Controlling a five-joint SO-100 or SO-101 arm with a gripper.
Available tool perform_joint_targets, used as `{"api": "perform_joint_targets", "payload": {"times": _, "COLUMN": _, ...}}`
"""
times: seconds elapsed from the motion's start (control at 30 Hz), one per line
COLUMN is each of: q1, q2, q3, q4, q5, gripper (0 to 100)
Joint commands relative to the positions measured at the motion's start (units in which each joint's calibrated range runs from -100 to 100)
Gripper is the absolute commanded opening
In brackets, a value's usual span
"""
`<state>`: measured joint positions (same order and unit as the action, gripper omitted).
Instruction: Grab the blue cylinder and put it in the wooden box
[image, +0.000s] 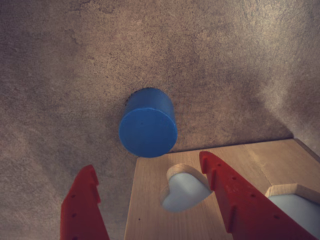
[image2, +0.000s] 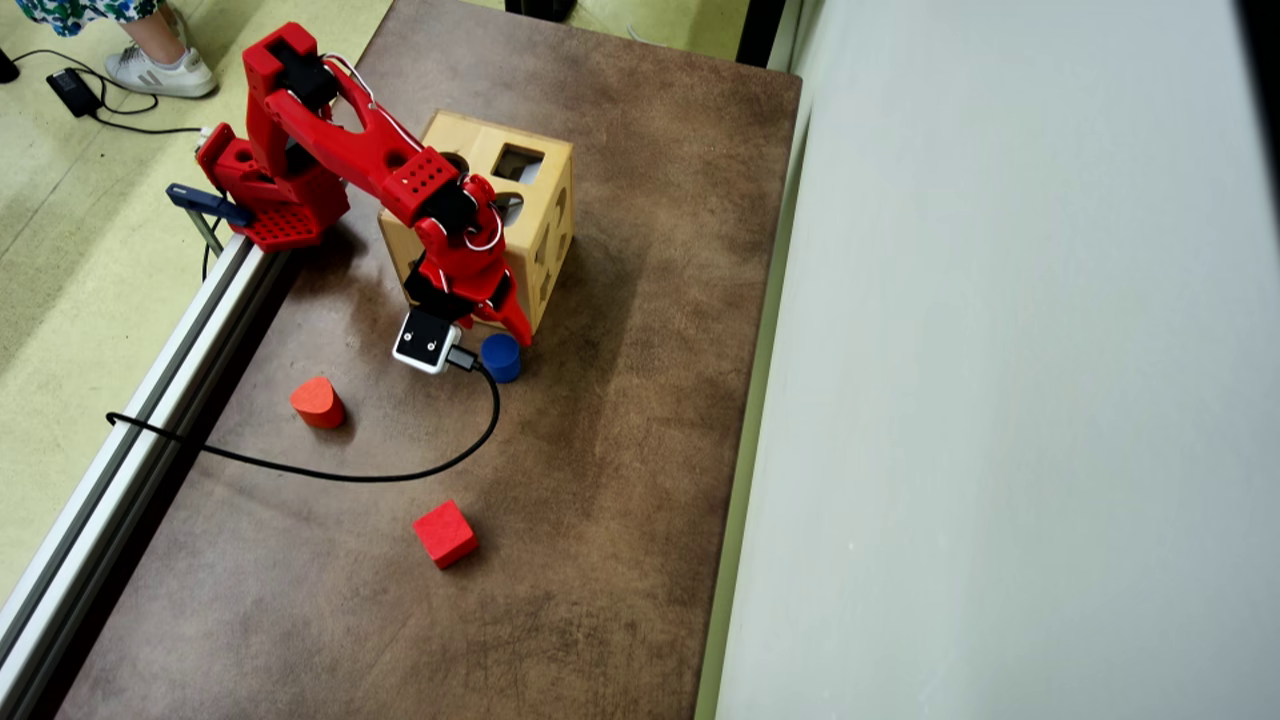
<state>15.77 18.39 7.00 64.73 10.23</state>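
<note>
The blue cylinder (image: 148, 122) stands upright on the brown table, touching or nearly touching the near corner of the wooden box (image: 165, 220). In the overhead view the blue cylinder (image2: 500, 357) sits just below the wooden box (image2: 548, 215). My red gripper (image: 147, 161) is open and empty. One finger (image: 82, 205) hangs over the table and the other finger (image: 235, 192) over the box face with its heart-shaped hole (image: 185, 192). The cylinder lies just beyond the fingertips, not between them. In the overhead view the gripper (image2: 492, 326) hovers at the box's lower edge.
An orange-red rounded block (image2: 318, 402) and a red cube (image2: 445, 533) lie lower left on the table. A black cable (image2: 380, 472) loops from the wrist camera (image2: 428, 340). A metal rail (image2: 150, 400) borders the left side, a pale wall (image2: 1000, 400) the right.
</note>
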Motion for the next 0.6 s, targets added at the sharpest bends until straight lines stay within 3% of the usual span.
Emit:
{"api": "perform_joint_targets", "payload": {"times": 0.0, "q1": 0.87, "q2": -0.34, "q3": -1.9, "q4": -0.19, "q5": 0.29, "gripper": 33}}
{"api": "perform_joint_targets", "payload": {"times": 0.57, "q1": 1.02, "q2": 8.32, "q3": -11.2, "q4": -0.19, "q5": 0.24, "gripper": 33}}
